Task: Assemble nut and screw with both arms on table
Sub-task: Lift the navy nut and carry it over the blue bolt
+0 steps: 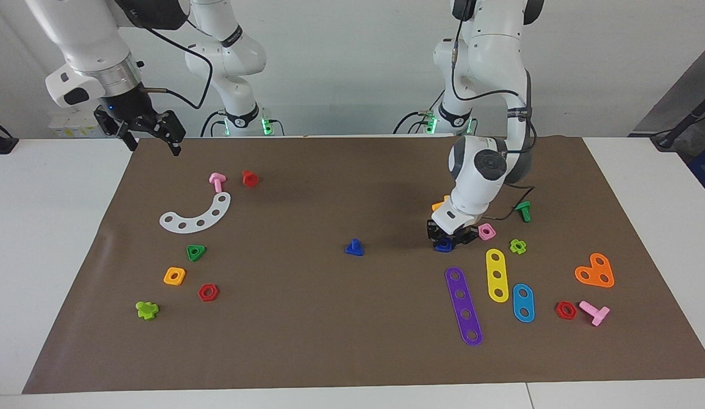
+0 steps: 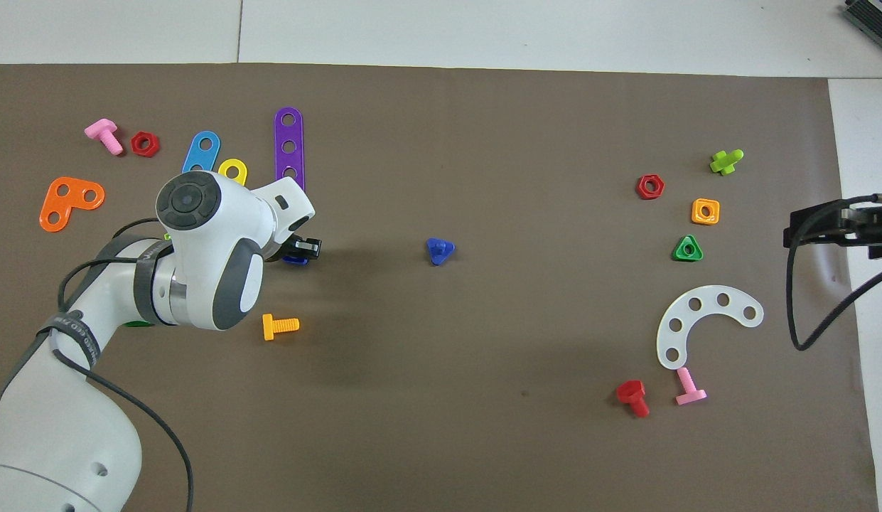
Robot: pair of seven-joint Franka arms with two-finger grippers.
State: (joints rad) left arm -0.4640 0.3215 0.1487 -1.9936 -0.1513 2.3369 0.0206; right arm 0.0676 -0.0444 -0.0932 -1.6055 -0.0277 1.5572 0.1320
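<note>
Gripping the nut right of frame centre, the left gripper sits low over the mat — the screw lies mid-frame — while the right gripper waits spread, upper left.

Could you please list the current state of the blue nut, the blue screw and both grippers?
nut: flat on the mat, between the left gripper's fingers.
screw: standing on its head mid-mat, shaft up, untouched.
left gripper: down at the mat, closed around the nut beside the pink square nut.
right gripper: open, raised over the mat's edge at the right arm's end, waiting.
</note>
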